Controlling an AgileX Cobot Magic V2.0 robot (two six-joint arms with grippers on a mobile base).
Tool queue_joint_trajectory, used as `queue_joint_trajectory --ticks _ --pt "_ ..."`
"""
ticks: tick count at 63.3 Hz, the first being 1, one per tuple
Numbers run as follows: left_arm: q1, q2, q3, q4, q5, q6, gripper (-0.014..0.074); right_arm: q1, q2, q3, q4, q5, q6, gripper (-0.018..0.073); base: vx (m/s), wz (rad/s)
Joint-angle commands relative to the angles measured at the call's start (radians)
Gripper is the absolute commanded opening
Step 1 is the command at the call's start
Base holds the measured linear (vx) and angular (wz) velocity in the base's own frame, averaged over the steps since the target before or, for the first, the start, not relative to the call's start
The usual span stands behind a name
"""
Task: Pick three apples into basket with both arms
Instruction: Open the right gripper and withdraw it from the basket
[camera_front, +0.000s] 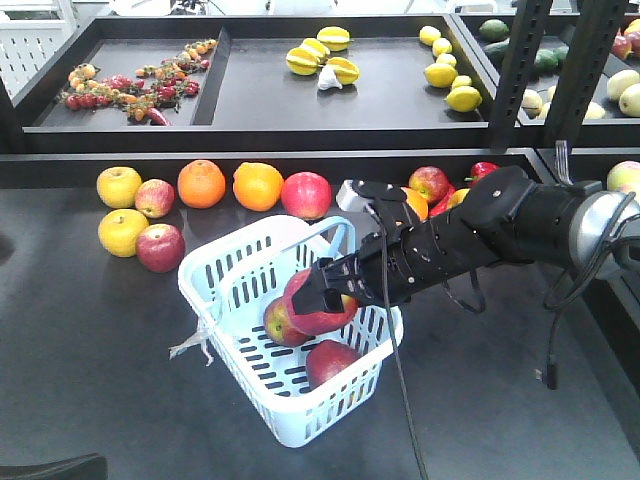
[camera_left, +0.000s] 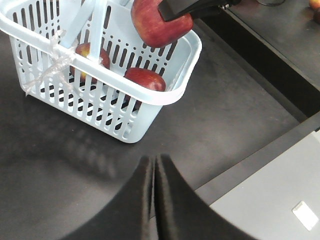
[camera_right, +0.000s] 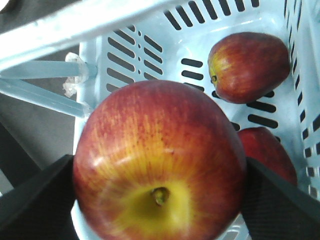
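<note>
On the dark surface (camera_front: 90, 340), 2 yellow apples (camera_front: 119, 186) sit at the left, with 2 oranges (camera_front: 202, 183) side by side to their right along the back edge. Behind them, a black tray (camera_front: 250, 100) holds a heap of small red and orange fruits (camera_front: 130, 85) in its left compartment and cut yellow fruits (camera_front: 318, 55) and lemons (camera_front: 450, 75) in the right one.

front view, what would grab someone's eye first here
The black right arm reaches in from the right, its gripper clamping a red apple over the pale blue basket in the middle of the dark table. Two more red apples already lie inside. Behind it runs a row of apples and oranges.
</note>
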Motion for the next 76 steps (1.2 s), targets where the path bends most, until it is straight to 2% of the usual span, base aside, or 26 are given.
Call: queue_joint_trajectory --ticks 1,10,16,22,38,46,55,59,66,76 --pt "-0.002 -0.001 -0.029 -0.021 -0.045 0.0 -0.0006 -0.004 -0.046 -0.05 0.025 0.003 -0.017 0.0578 0.0 0.0" --pt "-0.002 -0.001 -0.029 -0.021 -0.045 0.0 -0.0006 -0.004 -0.046 -0.08 0.015 0.005 -0.017 0.0458 0.0 0.0" --pt "-0.002 -0.001 -0.029 -0.021 -0.045 0.0 -0.0006 -0.004 -0.046 -0.088 0.012 0.004 -0.018 0.044 0.0 0.0" --pt "-0.002 -0.001 -0.029 -0.021 -0.045 0.0 -0.0006 -0.004 -0.046 -0.089 0.004 0.005 -0.017 0.0487 0.0 0.0" --pt "-0.002 -0.001 -0.029 -0.021 -0.045 0.0 -0.0006 -0.004 -0.046 -0.089 -0.022 0.004 -0.017 0.0704 0.0 0.0" --pt "-0.002 -0.001 -0.029 -0.021 -0.045 0.0 -0.0006 -0.004 -0.046 -0.089 -0.045 0.005 -0.017 0.0721 0.0 0.0" --pt "-0.002 -0.001 -0.029 -0.021 -0.045 0.0 -0.0006 -0.004 -0.047 -0.089 -0.046 0.019 -0.017 0.0689 0.0 0.0" --pt "-0.002 -0.001 -0.029 -0.021 -0.045 0.0 -0.0006 -0.004 -0.052 -0.089 -0.046 0.032 -0.012 0.0634 0.0 0.0" --pt "-0.002 -0.001 -0.029 -0.021 -0.045 0.0 -0.0006 -0.004 -0.081 -0.089 -0.056 0.09 -0.01 0.0446 0.0 0.0" --pt "-0.002 -0.001 -0.029 -0.021 -0.045 0.0 -0.0006 -0.004 -0.153 -0.089 -0.132 0.227 -0.014 0.0007 0.0 0.0"
